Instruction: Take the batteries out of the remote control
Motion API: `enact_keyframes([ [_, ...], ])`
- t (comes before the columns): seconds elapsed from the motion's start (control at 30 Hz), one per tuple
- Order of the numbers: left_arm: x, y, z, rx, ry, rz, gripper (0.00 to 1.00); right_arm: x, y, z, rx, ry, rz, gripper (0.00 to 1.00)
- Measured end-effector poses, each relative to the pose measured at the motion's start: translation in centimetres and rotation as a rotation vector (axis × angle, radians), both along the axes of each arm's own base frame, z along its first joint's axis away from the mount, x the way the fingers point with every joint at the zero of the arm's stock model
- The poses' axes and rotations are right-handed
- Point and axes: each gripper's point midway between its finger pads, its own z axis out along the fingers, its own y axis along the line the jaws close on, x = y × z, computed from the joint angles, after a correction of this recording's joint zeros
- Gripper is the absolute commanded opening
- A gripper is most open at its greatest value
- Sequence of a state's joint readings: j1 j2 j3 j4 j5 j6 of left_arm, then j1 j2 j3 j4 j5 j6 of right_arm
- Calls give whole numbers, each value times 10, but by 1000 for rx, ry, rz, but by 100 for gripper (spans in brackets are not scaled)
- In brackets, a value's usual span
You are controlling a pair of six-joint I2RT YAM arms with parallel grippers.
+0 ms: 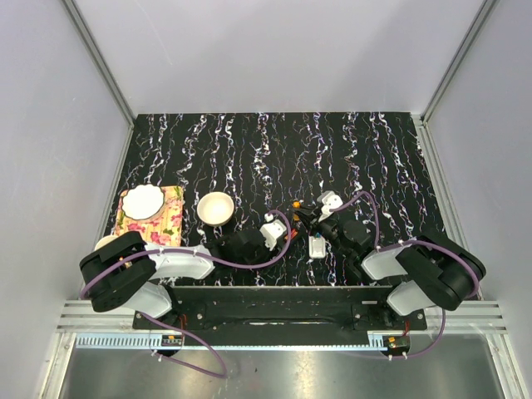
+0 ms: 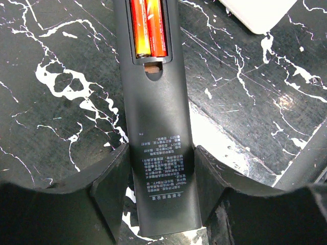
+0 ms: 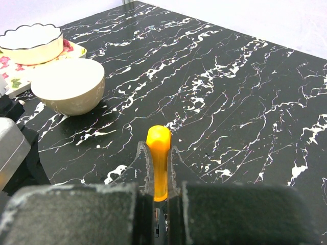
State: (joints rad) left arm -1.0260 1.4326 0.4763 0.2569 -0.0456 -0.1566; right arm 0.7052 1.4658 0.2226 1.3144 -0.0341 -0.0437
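Left wrist view: we are gripping the remote control [image 2: 163, 153] in our half-open left jaws, batteries [image 2: 149, 28] sitting in its slot. Our right jaws are pinching an orange stick [image 3: 158, 148]; hard levering could flick batteries off the table [image 2: 61, 76].

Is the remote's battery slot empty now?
No, two orange batteries lie side by side in the open slot of the black remote gripped by the left tool.

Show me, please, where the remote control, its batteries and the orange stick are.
remote control [image 2: 162, 153]: left wrist view, on its black back with the print.
batteries [image 2: 156, 28]: left wrist view, on one cell's orange side.
orange stick [image 3: 158, 138]: right wrist view, on its rounded tip.
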Motion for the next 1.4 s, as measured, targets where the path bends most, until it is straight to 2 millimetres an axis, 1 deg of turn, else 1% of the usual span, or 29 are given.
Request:
enact_keyframes([
  [0.3,0,0,0,0,0,0,44,-1,1,1,2,-1,8,0],
  [0.43,0,0,0,0,1,0,44,-2,1,6,13,-9,14,0],
  [0.57,0,0,0,0,0,0,43,-7,3,18,28,-40,38,0],
  [0.63,0,0,0,0,0,0,43,-8,3,19,29,-48,44,0],
  [1.0,0,0,0,0,0,0,42,-13,3,1,-5,-12,64,0],
  [1.4,0,0,0,0,0,0,40,-14,1,1,-5,-21,59,0],
])
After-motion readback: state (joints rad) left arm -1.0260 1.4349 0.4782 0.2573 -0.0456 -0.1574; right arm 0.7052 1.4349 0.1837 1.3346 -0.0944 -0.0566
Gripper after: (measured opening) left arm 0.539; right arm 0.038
